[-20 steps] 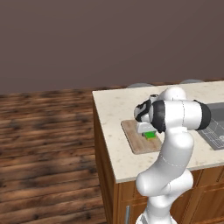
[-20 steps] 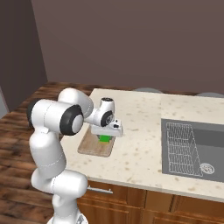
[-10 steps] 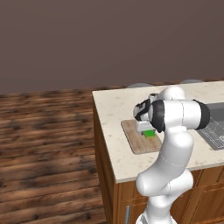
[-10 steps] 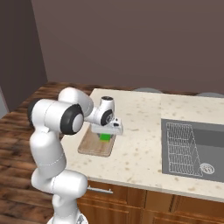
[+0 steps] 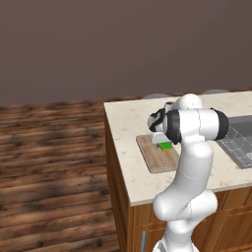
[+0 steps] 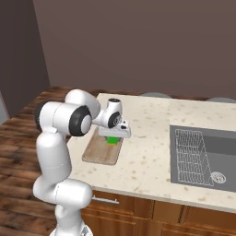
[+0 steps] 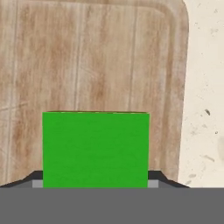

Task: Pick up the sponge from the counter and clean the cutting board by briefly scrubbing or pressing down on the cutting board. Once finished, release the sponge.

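Observation:
The green sponge (image 7: pixel 96 148) sits between the fingertips of my gripper (image 7: pixel 96 183), which is shut on it. Directly under it lies the wooden cutting board (image 7: pixel 87 57), whose rounded corner meets the speckled counter (image 7: pixel 203 87) on the right of the hand view. In the base views the gripper (image 6: pixel 113 137) holds the sponge (image 6: pixel 112 140) over the far part of the cutting board (image 6: pixel 101 152), near the counter's left end. From the left base view the sponge (image 5: pixel 166 145) peeks out below the hand, above the cutting board (image 5: pixel 155 156). Whether the sponge touches the wood I cannot tell.
A sink (image 6: pixel 203 154) with a wire rack is sunk into the counter (image 6: pixel 147 156) to the right of the board. The counter's left edge (image 5: pixel 110 142) drops to the dark plank floor (image 5: pixel 49 162). A brown wall runs behind.
The hand and the sponge have shifted slightly toward the far end of the board. The board has stayed in place.

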